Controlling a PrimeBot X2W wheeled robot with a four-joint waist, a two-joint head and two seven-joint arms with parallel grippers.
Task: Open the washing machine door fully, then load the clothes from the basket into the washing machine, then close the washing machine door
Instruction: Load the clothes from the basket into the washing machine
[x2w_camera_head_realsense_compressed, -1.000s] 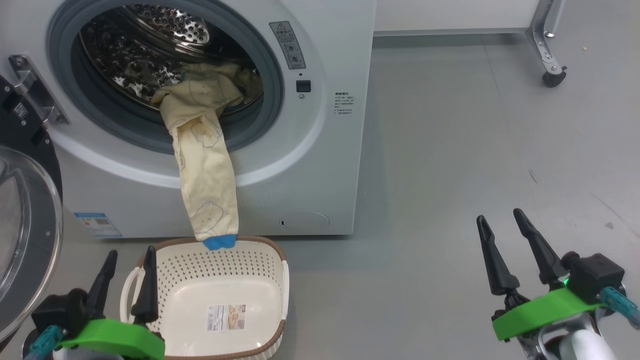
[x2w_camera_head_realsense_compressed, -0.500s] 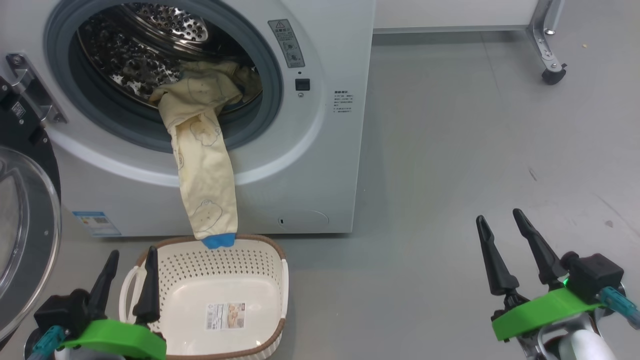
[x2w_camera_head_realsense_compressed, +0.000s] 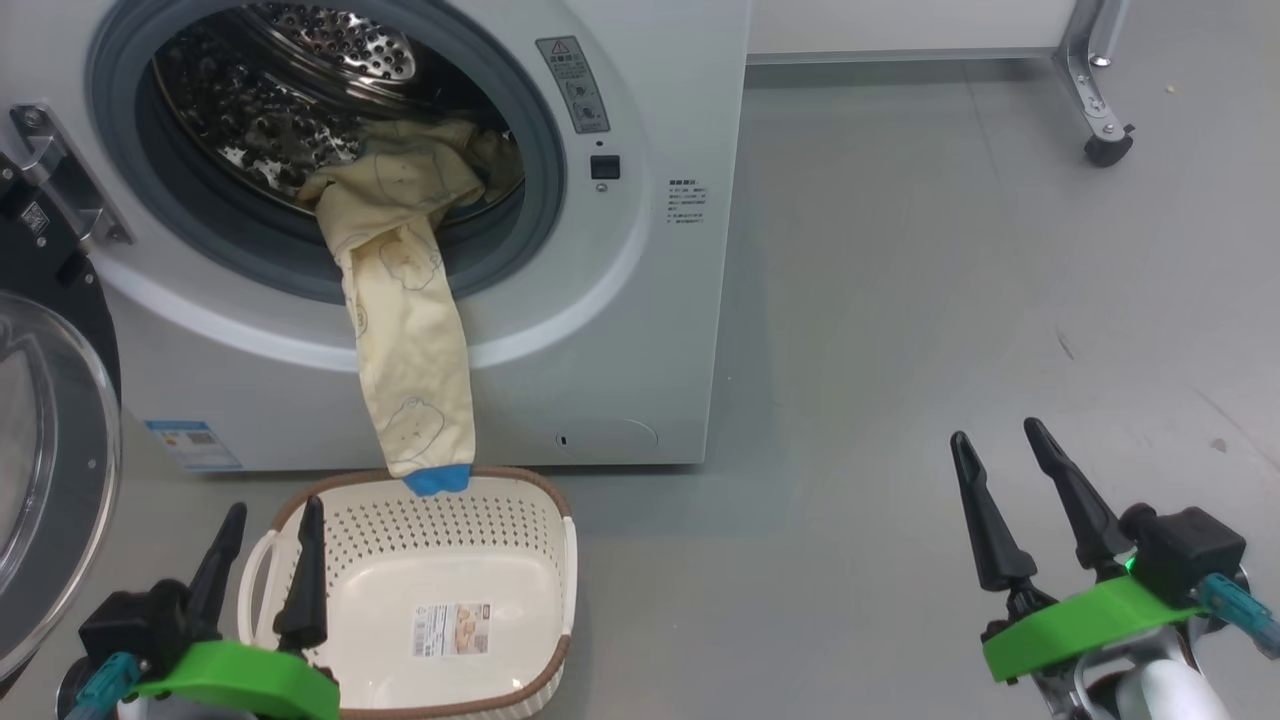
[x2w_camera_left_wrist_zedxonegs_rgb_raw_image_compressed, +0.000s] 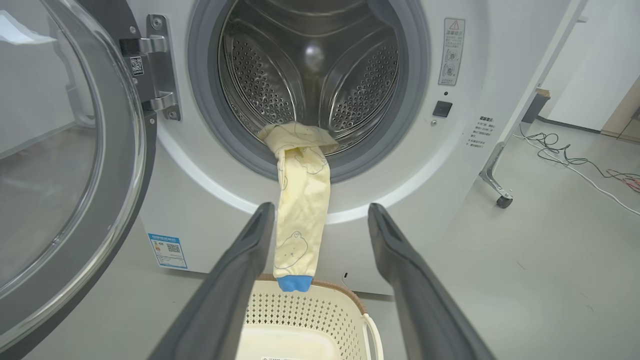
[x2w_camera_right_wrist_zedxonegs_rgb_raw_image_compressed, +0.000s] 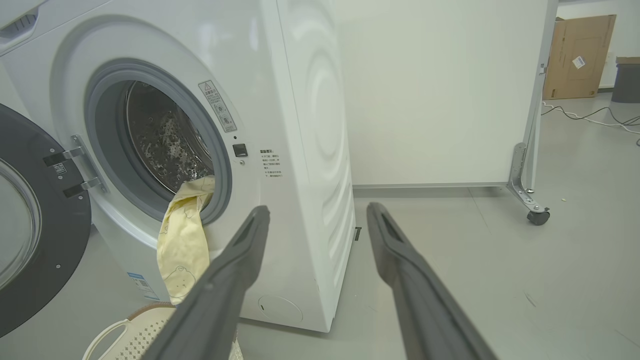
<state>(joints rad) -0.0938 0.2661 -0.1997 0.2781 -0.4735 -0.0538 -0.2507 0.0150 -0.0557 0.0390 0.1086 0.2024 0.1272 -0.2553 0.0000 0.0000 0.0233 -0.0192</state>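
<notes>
**Head view.** The clothes are noted half inside the washing machine. A bunch rests on the drum lip. One long piece hangs over the grey gasket and down the white front, long axis upright, with its blue cuff just at the far rim of the basket. The basket bottom is bare but for its label.

The left claw, fingers apart and holding nothing, stands at the basket's near left corner. The hanging piece lies farther off and slightly to its right. The right claw, also apart and empty, is well apart to the right over bare floor. The left arm is judged the nearer.

The washing machine door stands swung open at the left and is cut off by the frame edge.

**Left wrist view.** The hanging piece is seen straight ahead, framed between the two fingers. The gap to it cannot be judged.

**Right wrist view.** The garment is seen left of the fingers, its cuff hidden behind the left finger. Whether a second garment lies behind the bunch cannot be made out.
</notes>
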